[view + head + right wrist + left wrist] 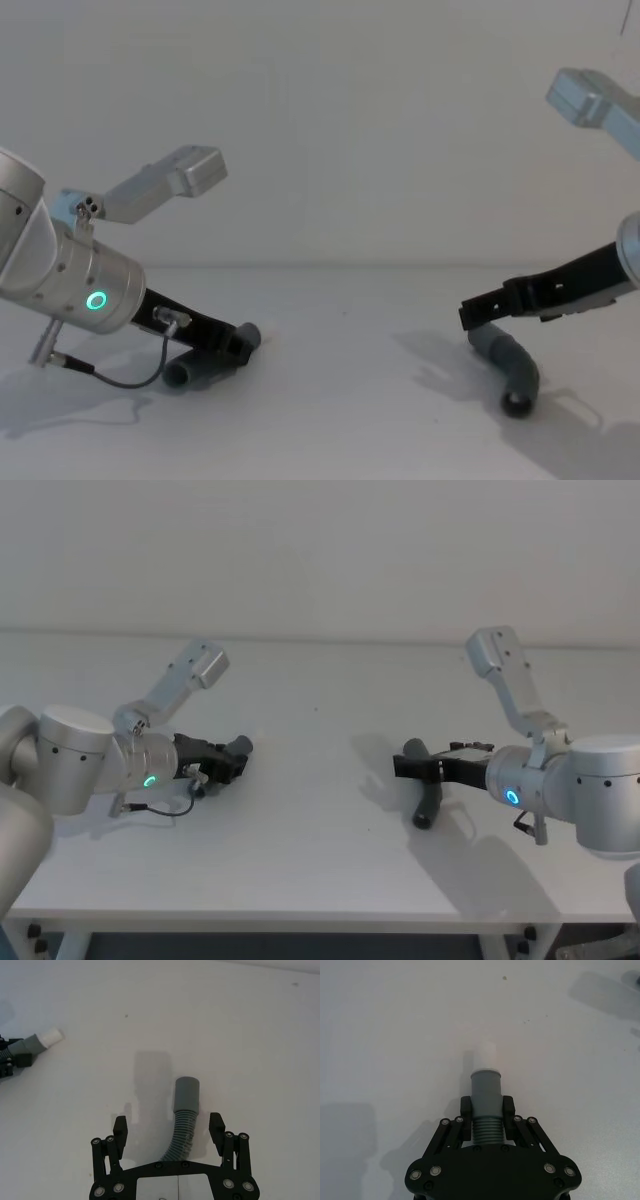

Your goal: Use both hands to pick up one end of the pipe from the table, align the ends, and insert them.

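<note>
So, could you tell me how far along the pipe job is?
Done: the black left gripper is shut on the grey ribbed pipe piece with a white tip. In hand: the open right gripper straddles the second dark grey ribbed pipe piece, lying on the matte white table. Left: grasping it, then aligning and inserting the two pieces.

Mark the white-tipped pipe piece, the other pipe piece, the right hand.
white-tipped pipe piece (pixel 485 1091): left wrist view, grey sleeve
other pipe piece (pixel 186 1094): right wrist view, smooth sleeve
right hand (pixel 168 1121): right wrist view, midway between fingertips
</note>
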